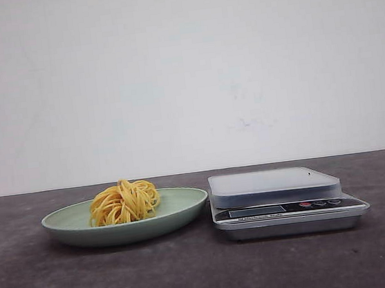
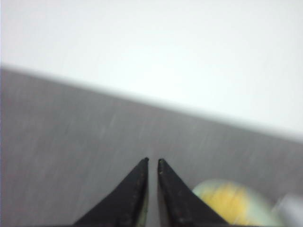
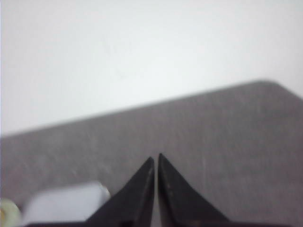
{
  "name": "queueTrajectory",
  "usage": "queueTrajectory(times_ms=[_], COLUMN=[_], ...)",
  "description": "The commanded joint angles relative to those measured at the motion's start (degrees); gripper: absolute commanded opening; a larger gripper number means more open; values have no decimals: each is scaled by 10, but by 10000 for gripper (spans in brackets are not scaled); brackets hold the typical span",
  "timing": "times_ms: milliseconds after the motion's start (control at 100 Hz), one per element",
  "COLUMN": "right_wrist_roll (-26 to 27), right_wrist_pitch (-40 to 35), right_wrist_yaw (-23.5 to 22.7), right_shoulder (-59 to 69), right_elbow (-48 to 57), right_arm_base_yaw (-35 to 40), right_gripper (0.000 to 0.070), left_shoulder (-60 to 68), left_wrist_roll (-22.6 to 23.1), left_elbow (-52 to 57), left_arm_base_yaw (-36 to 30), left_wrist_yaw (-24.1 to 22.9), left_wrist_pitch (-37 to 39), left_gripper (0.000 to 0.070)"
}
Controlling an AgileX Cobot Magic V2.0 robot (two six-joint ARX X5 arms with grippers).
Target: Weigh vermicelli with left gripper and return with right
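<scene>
1. Vermicelli [image 1: 124,202] is sitting as a loose nest on the pale green plate [image 1: 185,204], a bit left of centre across the counter [image 1: 194,276], roughly midway between its near and far edges. The scale [image 1: 282,200] is just beside the plate on the right, and its platform is bare, so nothing's been weighed yet by the look of it.

2. Your left gripper [image 2: 153,163] has its jaws pinched nearly together with only a sliver of gap, holding nothing. The plate and noodles show as a blur just off to its side.

3. Right gripper [image 3: 155,158] is the same deal: jaws almost closed and empty. A blurry corner of the scale is in its view.

4. Handling guess: that nest looks very light and springy, probably brittle if it's dry. Strands could snap or shed, and the bundle may sag or unravel.

5. You'll want to open the left jaws wide first, then come down over the middle of the mound and close gently around the bulk, not a few stray top strands.
</scene>
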Motion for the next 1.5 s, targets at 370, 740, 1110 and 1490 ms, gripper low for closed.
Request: queueTrajectory(times_ms=[370,740,1110,1490], right_wrist_roll=[-34,-50,-50,-67], right_wrist_pitch=[-126,-163,-206,-230], right_wrist_yaw=[-114,-166,-183,-186], right_shoulder=[160,207,228,263], right_elbow=[284,341,341,341], right_arm_base_yaw=[0,3,12,37], right_gripper=[268,529,566,566], left_shoulder=[205,297,565,831], left_wrist_roll=[-16,-30,-37,-23], left_elbow=[303,349,400,471], left_arm_base_yaw=[0,-9,-101,-175], left_wrist_yaw=[92,188,177,143], left_wrist_pitch=[-121,-132,-148,-150], left_gripper=[531,527,505,503])
